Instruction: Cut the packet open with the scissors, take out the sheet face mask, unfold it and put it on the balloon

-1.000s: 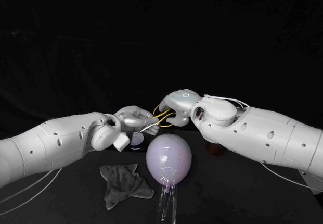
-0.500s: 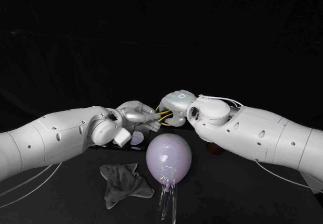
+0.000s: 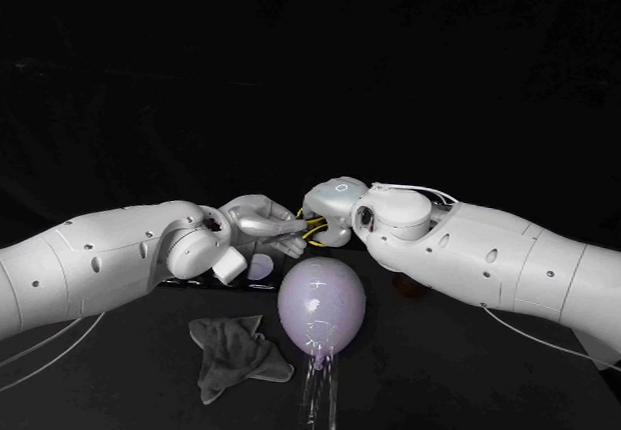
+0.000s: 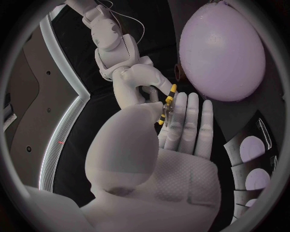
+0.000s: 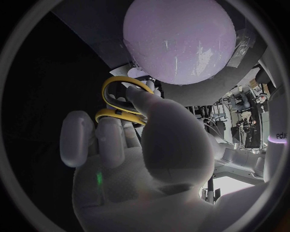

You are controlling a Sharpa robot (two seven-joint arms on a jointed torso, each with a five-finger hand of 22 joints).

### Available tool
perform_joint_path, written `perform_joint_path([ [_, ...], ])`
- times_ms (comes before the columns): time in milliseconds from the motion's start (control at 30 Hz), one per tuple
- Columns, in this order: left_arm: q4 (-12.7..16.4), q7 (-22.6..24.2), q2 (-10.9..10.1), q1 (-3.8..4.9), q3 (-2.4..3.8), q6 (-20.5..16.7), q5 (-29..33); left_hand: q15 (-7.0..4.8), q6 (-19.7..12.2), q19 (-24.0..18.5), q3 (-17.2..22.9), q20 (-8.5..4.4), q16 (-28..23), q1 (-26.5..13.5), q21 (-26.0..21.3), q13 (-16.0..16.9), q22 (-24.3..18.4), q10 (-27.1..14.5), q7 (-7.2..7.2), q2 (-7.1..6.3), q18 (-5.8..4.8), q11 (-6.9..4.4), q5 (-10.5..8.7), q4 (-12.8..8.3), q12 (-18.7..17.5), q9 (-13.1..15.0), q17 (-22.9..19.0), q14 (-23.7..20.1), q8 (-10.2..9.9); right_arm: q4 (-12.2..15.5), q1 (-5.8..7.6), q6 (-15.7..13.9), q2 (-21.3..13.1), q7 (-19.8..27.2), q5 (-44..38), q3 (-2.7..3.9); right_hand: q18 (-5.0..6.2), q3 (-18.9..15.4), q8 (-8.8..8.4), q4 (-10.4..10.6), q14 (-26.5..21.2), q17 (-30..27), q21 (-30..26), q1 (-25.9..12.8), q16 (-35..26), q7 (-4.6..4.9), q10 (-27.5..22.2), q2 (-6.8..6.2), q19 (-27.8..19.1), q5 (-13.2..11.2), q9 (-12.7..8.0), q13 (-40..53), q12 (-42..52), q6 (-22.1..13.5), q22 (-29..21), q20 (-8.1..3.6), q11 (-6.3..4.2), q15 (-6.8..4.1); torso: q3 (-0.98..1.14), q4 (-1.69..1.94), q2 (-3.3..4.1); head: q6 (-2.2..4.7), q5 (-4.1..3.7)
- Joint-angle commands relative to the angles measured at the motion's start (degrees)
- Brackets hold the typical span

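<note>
At twelve o'clock from the balloon, between my left hand and right hand, the blades of the scissors and the yellow handle loops showed. My left hand held the scissors by the blades. The stand under the balloon was cut off at six o'clock.

Balloon on its clear stand blocks the table's middle. Just behind the balloon and above it, left hand and right hand meet, scissors in the right hand's fingers: no gap for you there. Crumpled grey cloth lies left of the balloon, near the stand. Right of the balloon, open black table: your lane.
</note>
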Motion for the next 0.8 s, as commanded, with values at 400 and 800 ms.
perform_joint_path([
  [400,3.39,5.77,1.08,1.92,0.79,9.25,1.66,-0.53,1.21,0.34,2.76,-0.06,-0.19,0.26,-0.24,0.04,0.04,0.47,-0.81,-0.16,0.78,-0.42,0.17,-3.05,-0.02,0.44,0.18,0.22,0.63,-0.39,-0.99,6.12,0.72,2.00,1.80,-0.47,-1.18,2.71,1.23,-2.67,1.37,-1.42,2.43,2.81,-0.18,0.58,11.06,2.73,1.89,-0.39,1.52,0.84,1.74,0.58,4.14,0.39,-2.04,0.18,-0.09,0.08,0.09,-0.13,-0.30],
  [800,3.42,5.35,1.29,2.96,0.79,11.39,1.14,-0.56,1.22,0.34,2.67,-0.12,-0.18,0.08,-0.26,0.04,0.03,0.53,-0.92,-0.12,0.87,-0.49,0.17,-3.18,-0.02,0.59,0.24,0.28,0.71,-0.19,-1.16,3.14,0.44,0.69,3.18,-0.46,-1.29,-2.14,5.67,-1.93,1.24,-2.72,2.77,1.15,-1.19,-4.07,23.38,4.08,2.16,-0.31,6.41,9.57,20.31,3.47,4.98,-3.07,-6.44,-3.82,0.00,-0.02,-0.02,-0.37,-0.06],
])
